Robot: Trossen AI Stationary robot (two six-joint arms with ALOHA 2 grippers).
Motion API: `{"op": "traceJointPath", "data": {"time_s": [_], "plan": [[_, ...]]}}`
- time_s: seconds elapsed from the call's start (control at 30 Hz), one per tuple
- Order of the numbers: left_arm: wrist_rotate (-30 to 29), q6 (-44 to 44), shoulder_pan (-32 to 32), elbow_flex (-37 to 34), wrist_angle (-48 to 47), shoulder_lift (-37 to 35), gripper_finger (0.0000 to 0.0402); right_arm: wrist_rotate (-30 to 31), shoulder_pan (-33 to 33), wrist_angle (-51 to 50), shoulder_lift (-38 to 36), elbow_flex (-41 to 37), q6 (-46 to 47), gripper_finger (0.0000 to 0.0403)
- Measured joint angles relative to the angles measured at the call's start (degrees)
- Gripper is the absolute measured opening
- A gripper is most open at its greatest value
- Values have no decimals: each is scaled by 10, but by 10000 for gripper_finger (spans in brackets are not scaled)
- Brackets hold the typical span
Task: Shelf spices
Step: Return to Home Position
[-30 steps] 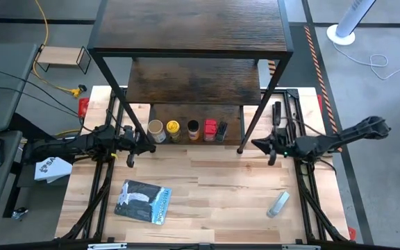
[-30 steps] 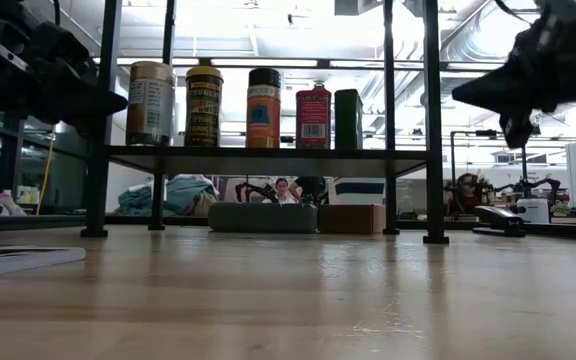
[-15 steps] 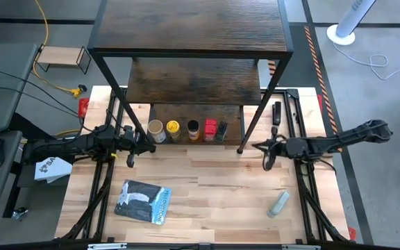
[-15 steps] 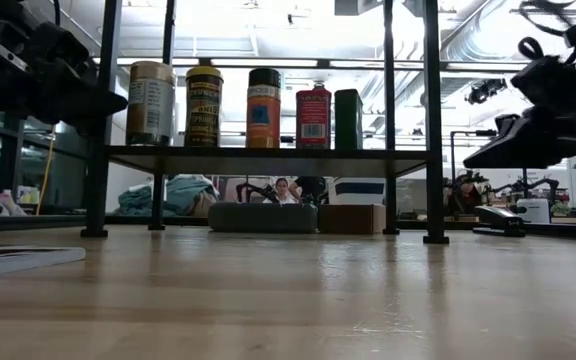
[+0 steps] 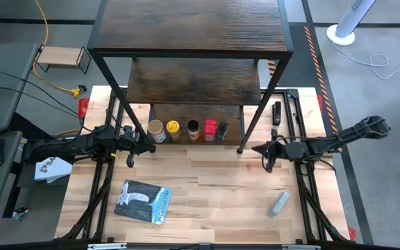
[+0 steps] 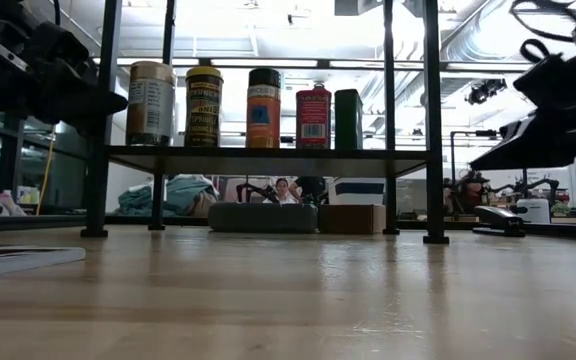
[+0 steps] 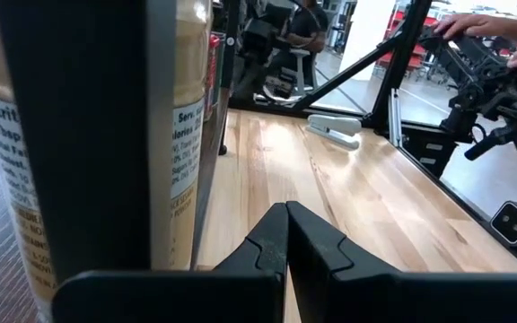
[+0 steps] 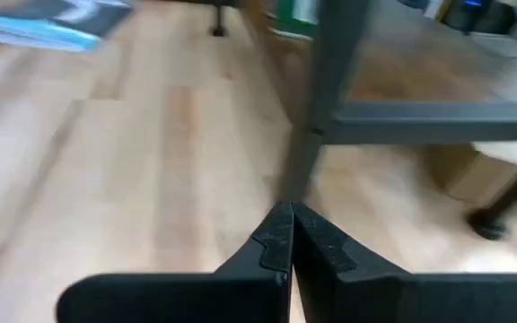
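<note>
Spices [image 5: 193, 128] stand in a row of five on the lowest board of the shelf [image 5: 193, 28]. From above they run, left to right, tan-lidded jar [image 5: 156, 128], yellow-lidded jar [image 5: 173, 127], brown jar [image 5: 193, 128], red one [image 5: 210, 128] and black one [image 5: 221, 130], all close together. The left claw [image 5: 151, 139] is just beside the tan-lidded jar, at the shelf's front left leg. The right claw [image 5: 255, 147] is near the front right leg, apart from the row. Nearer the front of the table [image 5: 214, 177] lie a blue-grey packet [image 5: 143, 201] and a grey-white stapler [image 5: 278, 203], well apart.

From table height, all five containers stand upright side by side on the board [image 6: 268, 155], raised above the table top. The left claw's dark tip [image 6: 118, 100] is level with the tan-lidded jar [image 6: 151, 103]; whether it touches it cannot be told. The right claw [image 6: 478, 163] hangs beyond the shelf's right post, above the table.

The left wrist camera shows that claw's fingers [image 7: 317, 247] pressed together with nothing between them. The jar's label and a dark shelf post [image 7: 70, 135] are close in front. Beyond the table, a person's hands [image 7: 501, 36] rest on another dark arm.

The right wrist camera shows its fingers [image 8: 321, 242] also closed tight and empty. A shelf leg [image 8: 311, 117] stands on the table just ahead.
</note>
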Motion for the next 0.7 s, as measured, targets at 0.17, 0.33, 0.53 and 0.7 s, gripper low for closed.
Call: {"op": "traceJointPath", "data": {"time_s": [0.17,0.33,0.53,0.7], "plan": [[0,0,0,0,-2,0,0,-35,-6,-2,-40,0,1,0],[0,0,0,0,-2,0,0,-43,-52,-3,-107,0,1,0],[0,0,0,0,-1,0,0,-49,-138,-4,-166,0,1,0],[0,0,0,0,-1,0,0,-49,-188,-3,-232,0,1,0]]}}
